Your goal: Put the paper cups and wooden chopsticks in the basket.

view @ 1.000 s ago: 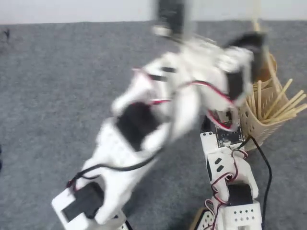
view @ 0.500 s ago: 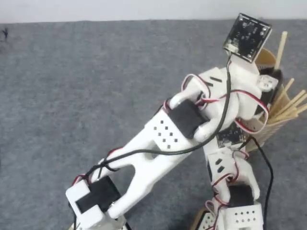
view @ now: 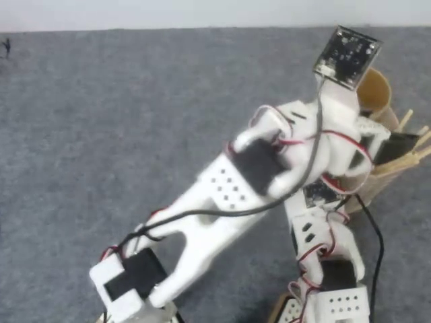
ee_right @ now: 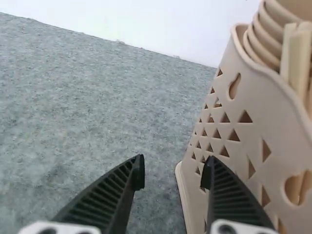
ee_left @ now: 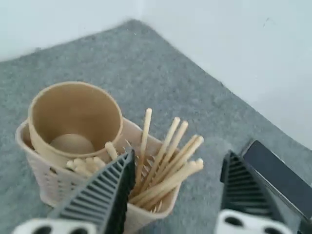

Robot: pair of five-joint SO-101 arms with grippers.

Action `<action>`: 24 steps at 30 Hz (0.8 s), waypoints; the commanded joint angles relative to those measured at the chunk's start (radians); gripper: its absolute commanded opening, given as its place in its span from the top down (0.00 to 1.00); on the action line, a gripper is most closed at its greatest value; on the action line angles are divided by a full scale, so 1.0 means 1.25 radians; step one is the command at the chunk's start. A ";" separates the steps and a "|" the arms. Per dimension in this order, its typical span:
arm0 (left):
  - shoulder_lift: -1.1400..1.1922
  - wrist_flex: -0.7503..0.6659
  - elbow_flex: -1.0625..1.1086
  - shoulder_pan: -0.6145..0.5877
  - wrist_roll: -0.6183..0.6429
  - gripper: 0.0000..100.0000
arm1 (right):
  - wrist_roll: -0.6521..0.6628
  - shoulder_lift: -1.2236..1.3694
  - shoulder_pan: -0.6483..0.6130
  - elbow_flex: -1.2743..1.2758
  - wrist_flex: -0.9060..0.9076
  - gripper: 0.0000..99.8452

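You are hovering the left claw directly over the basket, its two fingers spread wide and gripping nothing. Below it, a paper cup is sitting upright in one half of the basket, and the chopsticks are standing bundled in the other half, leaning outward past the rim and fanning apart at their tops. In the high view your left arm is stretching across the grey carpet from the near left to the basket at the far right.

You are resting the right claw low over the carpet, just beside the basket's perforated wall. Its fingers are partly open and holding nothing.

Every cup and chopstick I am seeing is sitting in the basket, so you appear to be finishing the release of the last item, with the task close to done. The next move is calling for a straight lift of the left claw before you swing it away, since the chopstick tips are rising between and just under the fingers. A sideways pull could catch them and tip the bundle, or drag the light basket along.
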 commanded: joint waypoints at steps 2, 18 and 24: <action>-0.183 0.230 -0.091 -0.207 0.006 0.73 | 0.009 -0.007 0.001 0.014 -0.009 0.79; -0.161 0.303 0.552 -0.884 -0.314 0.73 | 0.071 -0.007 -0.048 0.007 0.030 0.79; -0.123 0.115 0.735 -0.887 -0.313 0.89 | 0.076 -0.007 -0.094 -0.031 0.091 0.79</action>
